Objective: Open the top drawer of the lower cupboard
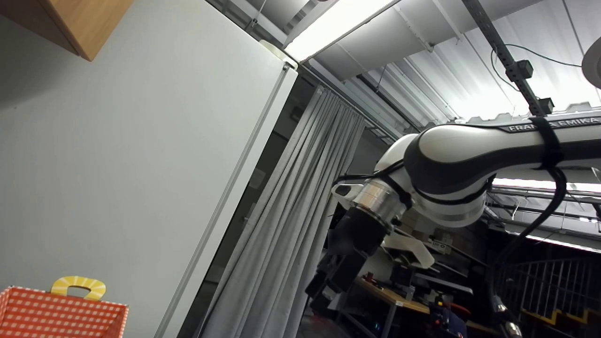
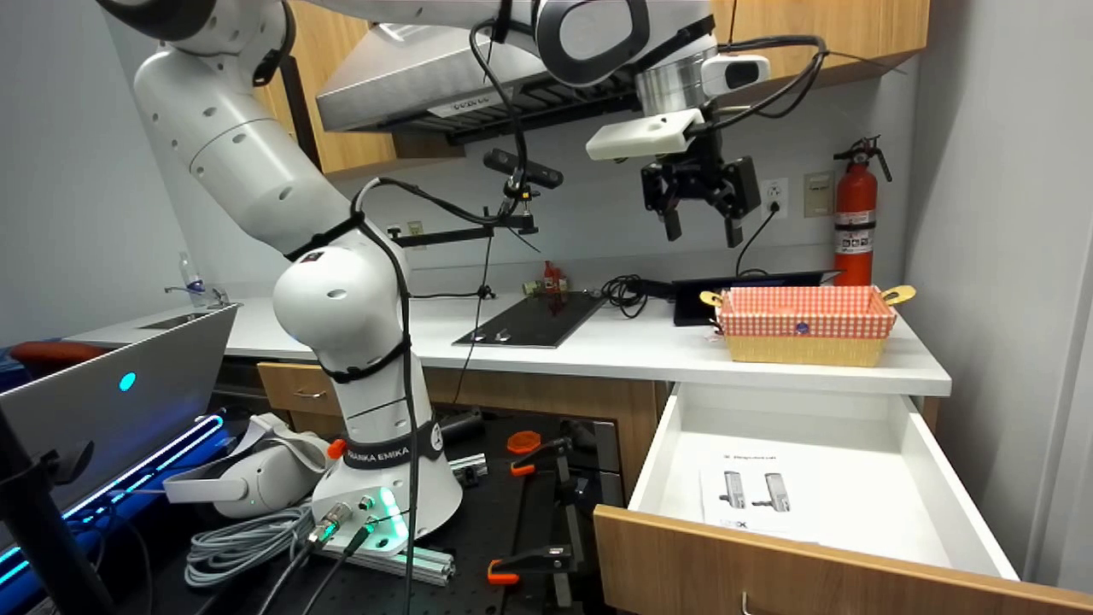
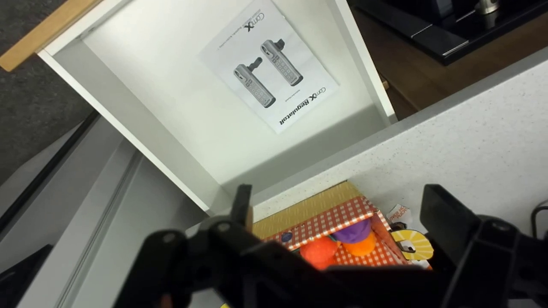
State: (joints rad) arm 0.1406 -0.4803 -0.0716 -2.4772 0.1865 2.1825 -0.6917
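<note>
Your gripper (image 3: 338, 194), nearest in the wrist view, hung mid-air, jaws spread wide and holding nothing; in an exterior view the top drawer (image 2: 862, 487), near right under the counter (image 2: 636, 354), stood well out, so opening looked finished, with no pull apparently left

We find the arm (image 2: 265, 188) mounted on its base (image 2: 384, 491) and sloping up to an elbow (image 2: 235, 30) partly cropped in an exterior view, with the forearm (image 2: 410, 10) extended across to the wrist (image 2: 675, 85). Beneath the wrist the gripper (image 2: 703, 231) hangs in mid-air, pointing downward, and in the wrist view we record its two fingers (image 3: 447, 222) well apart, facing each other across the gap. In an exterior view, beyond the silver flange (image 1: 375, 201), the gripper appears tilted and too dim for us to verify the finger spacing from that angle.
</note>
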